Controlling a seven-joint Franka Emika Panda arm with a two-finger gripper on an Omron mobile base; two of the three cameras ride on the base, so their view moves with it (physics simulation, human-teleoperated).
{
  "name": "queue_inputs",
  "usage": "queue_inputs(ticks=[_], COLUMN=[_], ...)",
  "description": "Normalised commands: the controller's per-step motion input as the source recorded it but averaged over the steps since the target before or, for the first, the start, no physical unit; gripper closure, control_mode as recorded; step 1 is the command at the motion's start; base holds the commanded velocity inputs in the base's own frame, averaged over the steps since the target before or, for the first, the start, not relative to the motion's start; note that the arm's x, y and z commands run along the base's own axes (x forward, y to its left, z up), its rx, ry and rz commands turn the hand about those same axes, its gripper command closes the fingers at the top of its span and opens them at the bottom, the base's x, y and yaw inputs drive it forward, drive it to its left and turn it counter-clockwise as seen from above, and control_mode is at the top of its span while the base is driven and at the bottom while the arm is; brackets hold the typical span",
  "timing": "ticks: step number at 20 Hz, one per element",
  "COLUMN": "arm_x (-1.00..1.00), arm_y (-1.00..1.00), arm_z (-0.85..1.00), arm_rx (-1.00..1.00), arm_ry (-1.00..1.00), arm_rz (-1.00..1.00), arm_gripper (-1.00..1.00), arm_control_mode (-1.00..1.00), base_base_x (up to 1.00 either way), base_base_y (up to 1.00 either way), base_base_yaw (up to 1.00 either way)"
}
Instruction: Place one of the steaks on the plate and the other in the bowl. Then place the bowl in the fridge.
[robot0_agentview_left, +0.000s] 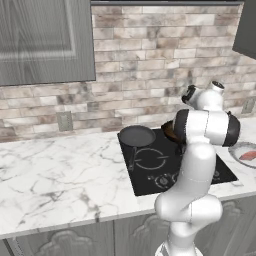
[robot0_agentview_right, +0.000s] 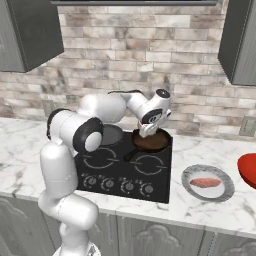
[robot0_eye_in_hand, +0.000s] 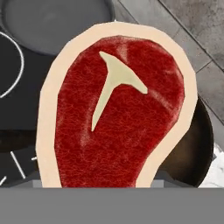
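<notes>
The pincer (robot0_agentview_right: 148, 131) hangs over the brown frying pan (robot0_agentview_right: 151, 141) at the rear right of the cooktop (robot0_agentview_right: 125, 170). In the hand view its fingertips are hidden behind the rounder steak (robot0_eye_in_hand: 118, 118), which sits right in front of the camera. You see a dark red cut with a pale fat rim and a T-shaped pale bone mark, and the brown pan's edge shows at 4 o'clock behind it. The jaws stand wide, nearly at their full spread. They pinch this steak and hold it up over the pan.

From the steak outward in the hand view, the grey frying pan (robot0_eye_in_hand: 52, 22) lies at 11 o'clock. In the left base view that grey pan sits on the rear left burner with its handle pointing toward the front edge.

In the right base view, look at 4 o'clock from the pincer. There the grey plate (robot0_agentview_right: 207, 182) rests on the marble counter (robot0_agentview_right: 235, 210) just beside the cooktop, and the flat pink-red steak (robot0_agentview_right: 205, 182) lies on it. At 3 o'clock from the plate, the red bowl (robot0_agentview_right: 248, 170) is cut by the picture's edge. Behind everything runs a brick wall (robot0_agentview_right: 190, 75), with grey cupboards (robot0_agentview_right: 240, 40) above.
</notes>
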Motion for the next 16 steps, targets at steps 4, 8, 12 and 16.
queue_inputs(ticks=[4,8,12,16], arm_x=[-1.00,-1.00,-1.00,-0.96], arm_y=[0.46,0.35,0.29,0.51], arm_z=[0.03,0.43,0.72,0.45], arm_rx=[0.00,0.00,0.00,-0.06], arm_ry=[0.00,0.00,-0.04,-0.06], arm_rz=[-0.08,-0.01,0.00,0.00], arm_gripper=[1.00,1.00,1.00,1.00], arm_control_mode=[-1.00,-1.00,-1.00,-1.00], base_base_x=[0.00,0.00,0.00,0.00], base_base_y=[0.00,0.00,0.00,0.00], base_base_yaw=[0.00,0.00,0.00,0.00])
